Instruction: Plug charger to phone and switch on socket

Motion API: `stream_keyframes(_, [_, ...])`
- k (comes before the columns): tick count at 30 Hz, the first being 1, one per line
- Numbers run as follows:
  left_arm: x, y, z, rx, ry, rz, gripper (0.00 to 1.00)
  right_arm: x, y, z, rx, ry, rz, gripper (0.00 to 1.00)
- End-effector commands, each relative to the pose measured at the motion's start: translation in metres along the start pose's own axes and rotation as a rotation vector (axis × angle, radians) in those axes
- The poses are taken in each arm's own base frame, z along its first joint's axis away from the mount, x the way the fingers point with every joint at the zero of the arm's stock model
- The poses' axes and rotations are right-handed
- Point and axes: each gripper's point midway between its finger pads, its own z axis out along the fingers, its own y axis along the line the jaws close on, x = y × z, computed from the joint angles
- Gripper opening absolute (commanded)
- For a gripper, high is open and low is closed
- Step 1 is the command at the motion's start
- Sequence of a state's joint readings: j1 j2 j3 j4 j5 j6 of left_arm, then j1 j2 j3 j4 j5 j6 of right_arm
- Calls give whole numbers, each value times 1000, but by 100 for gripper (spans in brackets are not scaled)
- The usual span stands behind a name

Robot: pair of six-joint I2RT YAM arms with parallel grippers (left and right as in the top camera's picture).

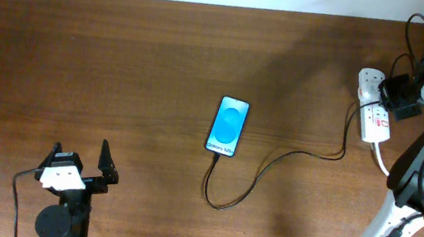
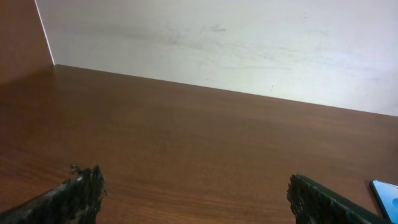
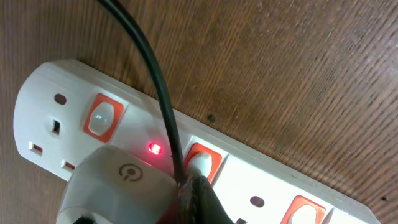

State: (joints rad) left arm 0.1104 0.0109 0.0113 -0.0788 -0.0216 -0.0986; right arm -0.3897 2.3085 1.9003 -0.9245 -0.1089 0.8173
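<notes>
The phone (image 1: 228, 126) lies face up mid-table with its blue screen lit; its corner shows in the left wrist view (image 2: 387, 193). The black charger cable (image 1: 272, 164) runs from the phone's near end in a loop to the white socket strip (image 1: 372, 116) at the far right. In the right wrist view the white adapter (image 3: 118, 183) sits plugged in the strip (image 3: 50, 99), with the cable (image 3: 155, 81) rising from it. My right gripper (image 3: 196, 186) is shut, its tip on the red-framed switch (image 3: 200, 163) beside a lit red lamp (image 3: 154, 148). My left gripper (image 1: 80, 158) is open and empty.
The strip's thick white cord (image 1: 379, 159) runs toward the table's right edge. A white wall (image 2: 249, 43) stands along the table's far edge. The left arm's base sits at the near left edge.
</notes>
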Motion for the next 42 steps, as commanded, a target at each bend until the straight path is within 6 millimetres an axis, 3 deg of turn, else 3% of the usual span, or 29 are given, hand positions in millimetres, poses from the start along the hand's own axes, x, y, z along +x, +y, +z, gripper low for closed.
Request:
stream_keyframes(1, [2, -3, 0, 16, 4, -9, 99, -5, 1, -40, -32, -26, -65, 4])
stream_keyframes(2, [2, -3, 0, 16, 4, -8, 99, -9, 1, -72, -58, -61, -122, 4])
stream_keyframes(3, [2, -3, 0, 16, 4, -8, 99, -9, -1, -118, -81, -108, -220, 4])
stream_keyframes(4, [2, -3, 0, 16, 4, -8, 99, -1, -4, -175, -103, -183, -330, 4])
stream_keyframes(5, [2, -3, 0, 16, 4, -9, 99, 8, -7, -205, -117, -220, -388, 4])
stream_keyframes(6, [2, -3, 0, 16, 4, -9, 99, 27, -10, -251, -150, -274, -458, 4])
stream_keyframes(7, [2, -3, 0, 16, 4, -9, 99, 43, -14, -281, -176, -311, -497, 4])
stream_keyframes(8, [2, -3, 0, 16, 4, -9, 99, 76, -24, -330, -226, -374, -572, 4])
stream_keyframes(10, [2, -3, 0, 16, 4, -8, 99, 129, -46, -391, -311, -467, -661, 4])
stream_keyframes(11, [2, -3, 0, 16, 4, -9, 99, 158, -67, -418, -354, -504, -687, 25])
stream_keyframes(12, [2, -3, 0, 16, 4, -9, 99, 173, -82, -428, -364, -513, -692, 71])
stream_keyframes(13, [2, -3, 0, 16, 4, -8, 99, 190, -104, -438, -371, -525, -691, 99])
stream_keyframes(15, [2, -3, 0, 16, 4, -8, 99, 218, -138, -454, -397, -563, -692, 99])
stream_keyframes(18, [2, -3, 0, 16, 4, -9, 99, 242, -168, -474, -455, -650, -692, 99])
stream_keyframes(21, [2, -3, 0, 16, 4, -8, 99, 259, -191, -466, -432, -626, -702, 99])
stream_keyframes(22, [2, -3, 0, 16, 4, -8, 99, 263, -195, -457, -406, -628, -789, 99])
stream_keyframes(26, [2, -3, 0, 16, 4, -9, 99, 273, -217, -392, -400, -623, -800, 99])
stream_keyframes(29, [2, -3, 0, 16, 4, -8, 99, 270, -181, -357, -702, -873, -892, 99])
stream_keyframes(33, [2, -3, 0, 16, 4, -8, 99, 251, -131, -308, -853, -999, -933, 99])
stream_keyframes(36, [2, -3, 0, 16, 4, -8, 99, 250, -102, -272, -962, -1054, -960, 99])
stream_keyframes(40, [2, -3, 0, 16, 4, -8, 99, 250, -100, -217, -913, -996, -968, 99])
stream_keyframes(42, [2, -3, 0, 16, 4, -8, 99, 248, -99, -204, -913, -1004, -964, 99])
